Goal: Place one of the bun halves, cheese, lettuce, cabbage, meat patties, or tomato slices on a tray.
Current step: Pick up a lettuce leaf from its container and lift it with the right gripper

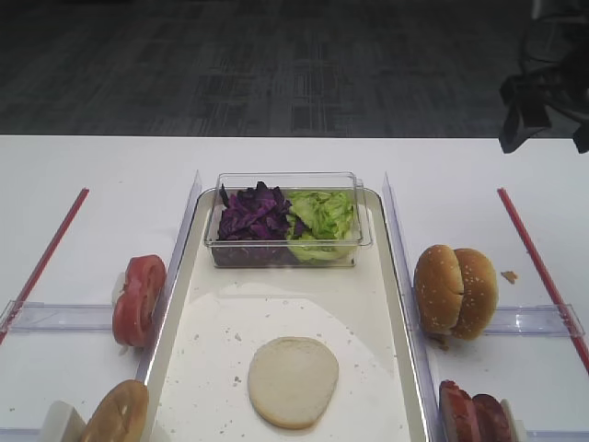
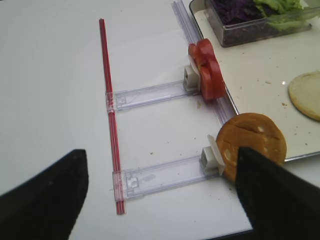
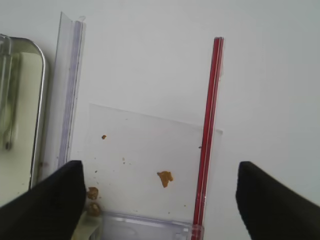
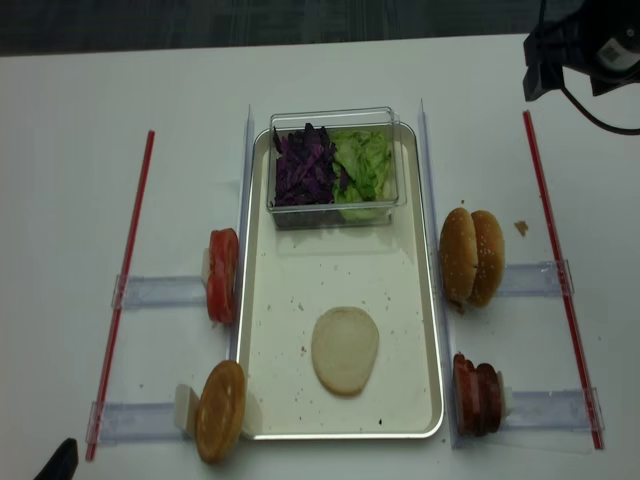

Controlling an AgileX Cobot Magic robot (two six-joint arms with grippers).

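Note:
The cream tray (image 1: 391, 304) carries a flat pale bun disc (image 1: 293, 381) and a clear tub holding purple cabbage (image 1: 253, 214) and green lettuce (image 1: 324, 216). Left of the tray stand tomato slices (image 1: 138, 299) and a browned bun half (image 1: 117, 413). Two sesame bun halves (image 1: 456, 290) and meat patties (image 1: 474, 414) stand on its right. No cheese is in view. My right gripper (image 3: 160, 200) hangs open and empty over bare table top at the back right. Off the front left, my left gripper (image 2: 160, 200) is open and empty, its right finger beside the bun half (image 2: 252, 145).
Clear plastic holders (image 2: 160, 175) and rails flank the tray, with red strips (image 1: 529, 249) (image 2: 109, 100) outside them. Crumbs (image 3: 165, 177) lie on the table behind the right bun holder. The right arm (image 1: 543, 92) looms at the back right corner. White table top stretches beyond both strips.

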